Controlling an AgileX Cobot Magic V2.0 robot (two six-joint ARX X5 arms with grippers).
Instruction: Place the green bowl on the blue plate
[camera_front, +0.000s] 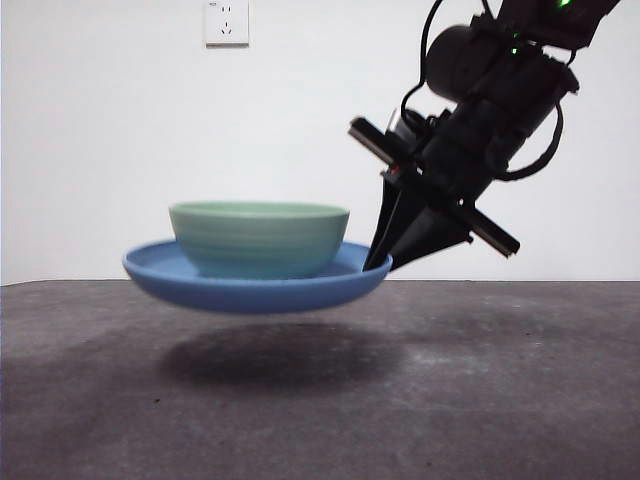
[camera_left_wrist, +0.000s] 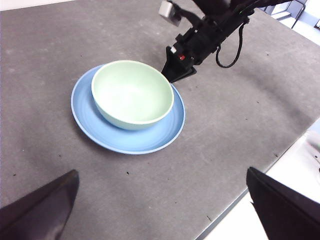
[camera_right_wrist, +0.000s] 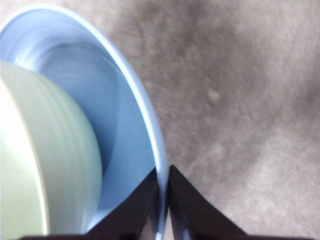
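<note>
A grey table (camera_front: 500, 400) fills the scene, with a white wall (camera_front: 100, 150) and a wall socket (camera_front: 226, 22) behind. The blue plate (camera_front: 160, 275) hangs clear of the table, a dark shadow beneath it, with the green bowl (camera_front: 258, 238) sitting inside it.

The right gripper (camera_front: 385, 262) is clamped on the plate's rim at one edge only. That single-edge hold looks risky: the plate could tip or slip, and the loose bowl could slide off toward the far side.

The left gripper (camera_left_wrist: 160, 200) waits well apart, jaws spread wide, holding nothing.

The plate is wide, shallow and glossy medium blue with a gently raised rim. The bowl is pale mint green, round, ridged on its outer wall, and narrower than the plate.
</note>
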